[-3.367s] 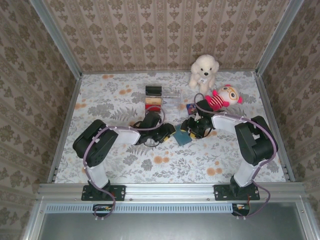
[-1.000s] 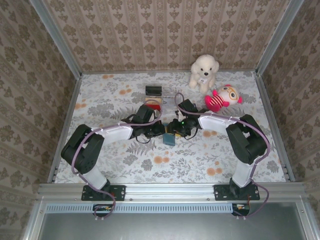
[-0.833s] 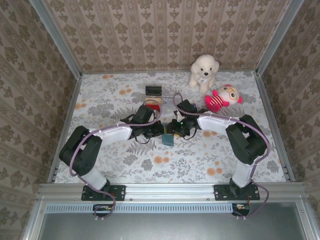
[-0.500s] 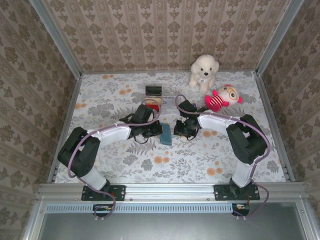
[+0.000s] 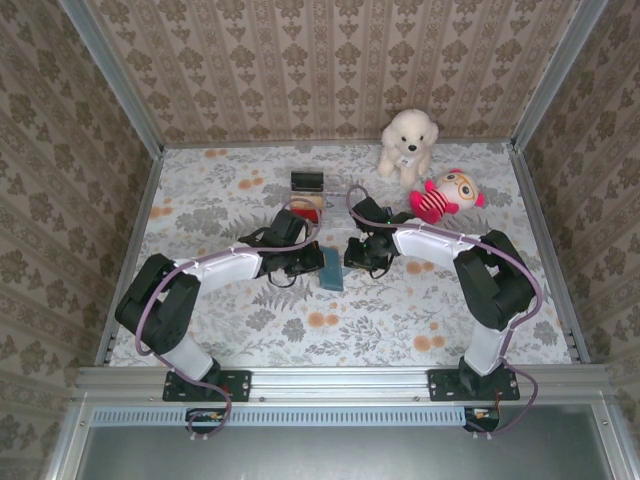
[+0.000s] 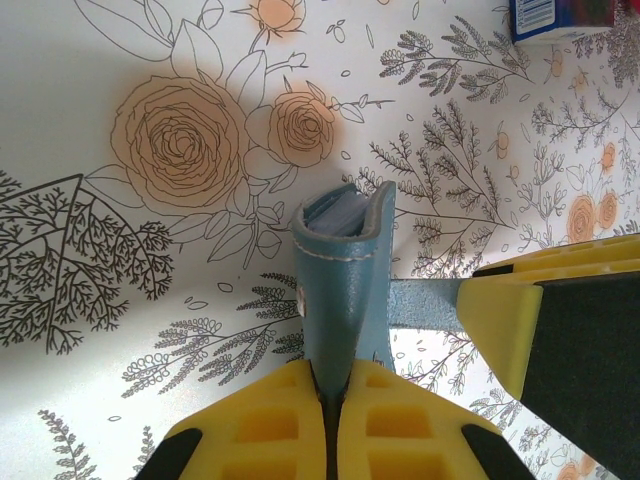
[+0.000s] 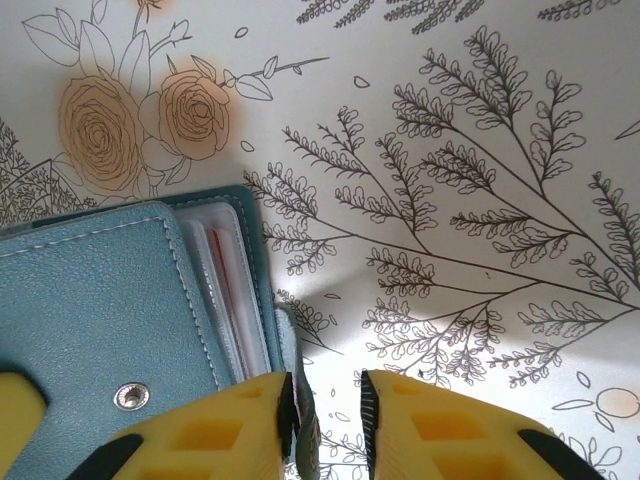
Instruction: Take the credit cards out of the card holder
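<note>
Floral cloth across the table, patterned wallpaper on the walls around it. At the back, white plush dog and red doll near each other, well apart from the work. Both arms bent inward to the middle of the cloth, meeting at a teal card holder. Left gripper clamped tight on one teal flap of the holder, yellow fingers pressed together with only the flap between, holder standing on edge out from the fingertips. Clear sleeves visible between the two covers at the far end. Right gripper just beside, jaws a narrow gap apart, astride the thin edge of another flap: edge against one finger, a clear gap before the other, not pinched. Credit cards inside the holder, tucked in the sleeves, one pale edge with a red stripe on show beside the open cover. Metal snap stud on that cover. Corner of a blue-and-white box on the cloth beyond the holder
</note>
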`<state>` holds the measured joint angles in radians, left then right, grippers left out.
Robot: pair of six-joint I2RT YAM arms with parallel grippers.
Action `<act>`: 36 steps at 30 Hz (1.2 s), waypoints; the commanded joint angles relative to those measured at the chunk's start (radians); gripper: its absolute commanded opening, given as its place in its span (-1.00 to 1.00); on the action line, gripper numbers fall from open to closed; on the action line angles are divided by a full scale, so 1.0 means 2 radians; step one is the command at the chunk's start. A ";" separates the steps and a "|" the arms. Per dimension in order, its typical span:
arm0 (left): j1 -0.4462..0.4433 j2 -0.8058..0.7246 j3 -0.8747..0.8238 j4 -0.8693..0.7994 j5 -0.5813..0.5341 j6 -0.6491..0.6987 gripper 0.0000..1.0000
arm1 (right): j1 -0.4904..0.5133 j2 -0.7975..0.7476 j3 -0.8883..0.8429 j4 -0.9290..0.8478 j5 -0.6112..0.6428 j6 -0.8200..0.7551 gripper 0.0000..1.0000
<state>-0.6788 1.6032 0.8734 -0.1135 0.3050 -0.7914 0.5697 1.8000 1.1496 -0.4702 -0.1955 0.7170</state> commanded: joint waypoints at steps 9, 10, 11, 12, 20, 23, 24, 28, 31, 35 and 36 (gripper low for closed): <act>0.020 -0.001 0.021 -0.032 0.007 -0.008 -0.30 | 0.002 0.009 0.010 0.007 -0.001 0.001 -0.97; 0.026 -0.004 0.020 -0.033 0.011 -0.008 -0.17 | 0.002 0.005 0.010 0.005 0.001 0.000 -0.98; 0.033 -0.008 0.019 -0.034 0.015 -0.007 -0.04 | 0.002 0.001 0.011 0.002 0.002 -0.001 -0.99; 0.039 -0.011 0.019 -0.037 0.017 -0.002 0.11 | 0.002 -0.005 0.012 -0.001 0.001 -0.003 -0.99; 0.120 -0.051 -0.003 -0.056 0.033 0.022 0.73 | 0.005 -0.060 0.035 -0.038 -0.001 -0.013 -0.98; 0.148 -0.075 -0.024 -0.045 0.030 0.018 0.93 | 0.012 -0.071 0.053 -0.055 -0.005 -0.013 -0.97; 0.154 -0.082 -0.031 -0.037 0.030 0.016 0.99 | 0.015 -0.073 0.059 -0.056 -0.008 -0.012 -0.97; 0.177 -0.095 -0.050 -0.012 0.025 -0.008 1.00 | 0.028 -0.073 0.088 -0.056 -0.030 -0.001 -0.97; 0.189 -0.092 -0.051 -0.005 0.029 -0.010 1.00 | 0.037 -0.068 0.094 -0.038 -0.048 0.004 -0.95; 0.191 -0.100 -0.056 -0.009 0.042 -0.002 1.00 | 0.037 -0.056 0.096 -0.036 -0.067 0.009 -0.95; 0.191 -0.105 -0.061 -0.006 0.045 -0.004 1.00 | 0.035 -0.057 0.094 -0.036 -0.063 0.009 -0.96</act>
<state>-0.2996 1.4269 0.7757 -0.1444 0.3618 -0.7925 0.6407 1.6749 1.3128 -0.5392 -0.2867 0.7139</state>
